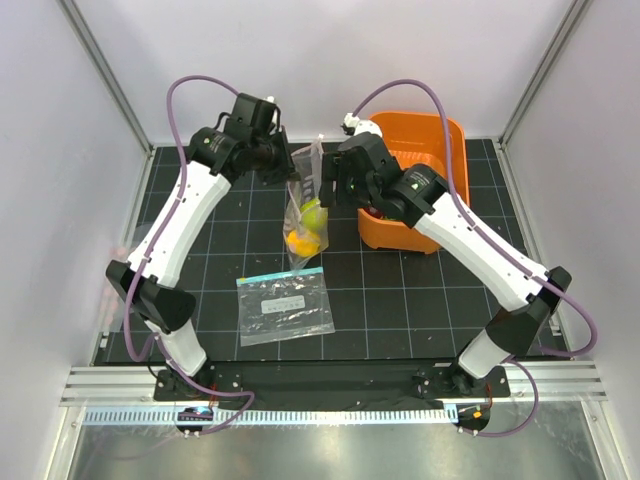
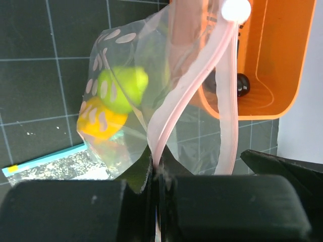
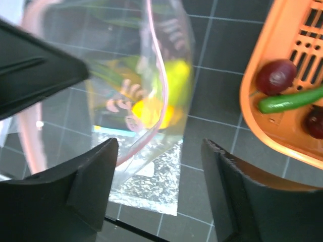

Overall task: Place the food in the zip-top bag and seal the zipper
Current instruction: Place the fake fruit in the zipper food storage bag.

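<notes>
Filling the bag (image 1: pixel 305 215), hung at upper centre of the top view from left pincer (image 2: pixel 156 169) pinched on its pink zipper (image 2: pixel 171 116), with yellow pepper (image 2: pixel 101 121) and green fruit (image 2: pixel 121 88) inside. Next, likely: sending spread, empty right pincer (image 3: pixel 160 146) to basket (image 1: pixel 440 135) for chili (image 3: pixel 290 98).

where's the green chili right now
In the right wrist view, the green chili lies inside the orange basket at the right edge of the picture, just below a dark maroon piece.
</notes>
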### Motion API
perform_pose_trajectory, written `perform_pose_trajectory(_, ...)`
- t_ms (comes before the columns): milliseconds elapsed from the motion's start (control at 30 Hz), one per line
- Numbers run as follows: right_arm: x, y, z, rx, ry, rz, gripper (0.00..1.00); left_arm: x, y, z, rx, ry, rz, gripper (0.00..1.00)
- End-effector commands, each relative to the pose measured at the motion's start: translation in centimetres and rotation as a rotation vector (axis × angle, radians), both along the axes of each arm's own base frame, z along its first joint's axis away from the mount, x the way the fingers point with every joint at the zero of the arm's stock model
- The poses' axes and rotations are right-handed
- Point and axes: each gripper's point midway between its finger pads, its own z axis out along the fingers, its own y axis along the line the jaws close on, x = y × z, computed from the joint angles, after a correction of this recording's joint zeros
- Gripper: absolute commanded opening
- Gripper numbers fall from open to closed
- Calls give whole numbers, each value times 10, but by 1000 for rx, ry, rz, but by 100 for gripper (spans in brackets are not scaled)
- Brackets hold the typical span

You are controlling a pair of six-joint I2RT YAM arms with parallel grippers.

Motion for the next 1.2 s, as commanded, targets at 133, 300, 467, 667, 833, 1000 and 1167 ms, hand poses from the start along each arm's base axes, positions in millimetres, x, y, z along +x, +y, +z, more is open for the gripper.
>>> perform_pose_trajectory(133,10,-14,6,-1,-3,-72,62,0,16,35,30,-129,9,3)
perform_pose_trajectory(300,26,-31,18,21,-32,-105,78,6,39,33,151,-162,55,3)
perform_pose_trajectory(467,51,-69,1,44,38,-166,82,8,47,17,206,-135,61,3)
perform_pose_trajectory(667,80,-121,-17,-11,57,-275,86,14,58,19,238,-153,90,3)
perform_pose_trajectory(833,93,-189,-44,-86,160,-448,86,17,61,23,237,-161,100,3)
perform_pose_trajectory(1000,73,-241,-59,-186,203,-586,96,16,61,18,237,-145,101,3)
perform_pose_trajectory(1167,46,-279,-79,-248,280,-681,99,16,59,12,242,-134,95,3)
